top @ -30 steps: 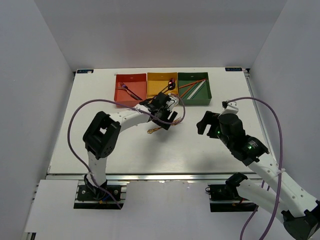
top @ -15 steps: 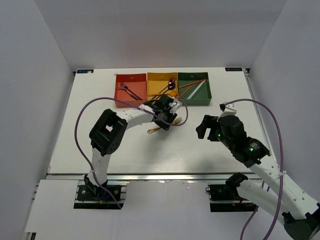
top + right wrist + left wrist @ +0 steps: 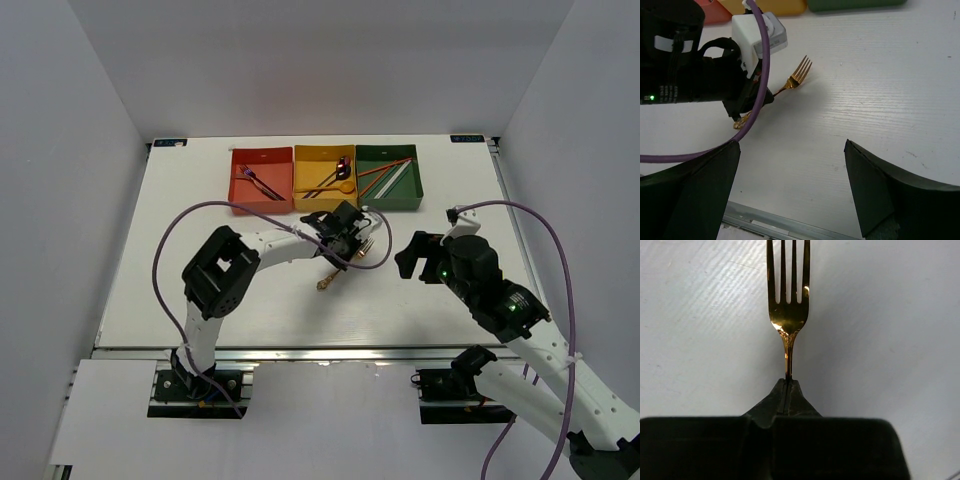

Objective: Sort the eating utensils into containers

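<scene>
A gold fork lies low over the white table, tines pointing away from my left gripper, which is shut on its thin handle. From above, the fork sticks out right of the left gripper, and its handle end trails toward me. The three containers sit in a row behind: red-orange with a dark fork, yellow with spoons, dark green with chopsticks. My right gripper hovers open and empty, right of the fork.
The left arm's purple cable loops over the table's left half, and the same cable crosses the right wrist view. The table's near edge rail lies just below the right gripper. White walls enclose the table.
My left gripper has closed on the fork's handle while moving right. The fork has swung with it, tines now further right. The right arm has barely shifted.
</scene>
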Robot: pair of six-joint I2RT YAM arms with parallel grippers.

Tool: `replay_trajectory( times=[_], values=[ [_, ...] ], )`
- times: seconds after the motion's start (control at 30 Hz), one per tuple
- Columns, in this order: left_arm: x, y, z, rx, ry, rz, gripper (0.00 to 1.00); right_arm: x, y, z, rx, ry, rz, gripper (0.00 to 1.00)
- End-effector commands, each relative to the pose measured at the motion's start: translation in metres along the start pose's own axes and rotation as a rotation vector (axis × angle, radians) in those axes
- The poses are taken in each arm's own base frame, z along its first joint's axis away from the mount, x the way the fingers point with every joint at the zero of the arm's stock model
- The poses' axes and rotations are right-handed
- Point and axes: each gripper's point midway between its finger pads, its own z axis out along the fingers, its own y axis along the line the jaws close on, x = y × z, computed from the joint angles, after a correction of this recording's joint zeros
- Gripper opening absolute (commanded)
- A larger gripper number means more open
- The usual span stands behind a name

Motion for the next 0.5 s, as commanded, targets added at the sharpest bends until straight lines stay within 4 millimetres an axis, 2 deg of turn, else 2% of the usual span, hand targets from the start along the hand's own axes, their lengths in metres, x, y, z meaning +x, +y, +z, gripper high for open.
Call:
replay_trajectory(
  times=[0.0, 0.03, 0.07, 0.1, 0.13, 0.17, 0.23, 0.27, 0.3, 0.33, 0.37, 0.43, 0.47],
  values=[
    [-0.056, -0.019, -0.060, 0.067, -0.210, -0.021, 0.00, -0.018, 0.004, -0.008, -0.017, -0.059, -0.010, 0.89],
    [-0.082, -0.018, -0.089, 0.059, -0.317, -0.027, 0.00, -0.020, 0.004, -0.009, -0.016, -0.066, -0.011, 0.89],
    [-0.096, -0.013, -0.105, 0.036, -0.374, -0.043, 0.00, -0.021, 0.003, -0.010, -0.013, -0.067, -0.013, 0.89],
    [-0.108, 0.007, -0.120, -0.052, -0.431, -0.102, 0.00, -0.022, 0.003, -0.009, -0.011, -0.070, -0.012, 0.89],
    [-0.126, 0.021, -0.145, -0.100, -0.512, -0.153, 0.00, -0.022, 0.003, -0.009, -0.008, -0.071, -0.014, 0.89],
    [-0.140, 0.050, -0.163, -0.162, -0.571, -0.229, 0.00, -0.022, 0.003, -0.009, -0.008, -0.071, -0.017, 0.89],
    [-0.152, 0.096, -0.189, -0.257, -0.654, -0.437, 0.00, -0.019, 0.001, -0.006, -0.004, -0.065, -0.019, 0.89],
    [-0.146, 0.146, -0.201, -0.333, -0.678, -0.567, 0.00, -0.018, 0.001, -0.006, -0.004, -0.063, -0.019, 0.89],
    [-0.152, 0.171, -0.214, -0.334, -0.732, -0.745, 0.00, -0.017, 0.002, -0.004, -0.007, -0.063, -0.018, 0.89],
    [-0.139, 0.219, -0.218, -0.378, -0.745, -0.867, 0.00, -0.016, 0.002, -0.004, -0.009, -0.057, -0.021, 0.89],
    [-0.138, 0.236, -0.220, -0.359, -0.777, -0.975, 0.00, -0.017, 0.003, -0.003, -0.012, -0.059, -0.022, 0.89],
    [-0.140, 0.276, -0.229, -0.339, -0.839, -1.052, 0.00, -0.018, 0.004, -0.003, -0.017, -0.059, -0.024, 0.89],
    [-0.136, 0.291, -0.207, -0.337, -0.806, -1.082, 0.00, -0.018, 0.005, -0.003, -0.017, -0.060, -0.023, 0.89]
  ],
)
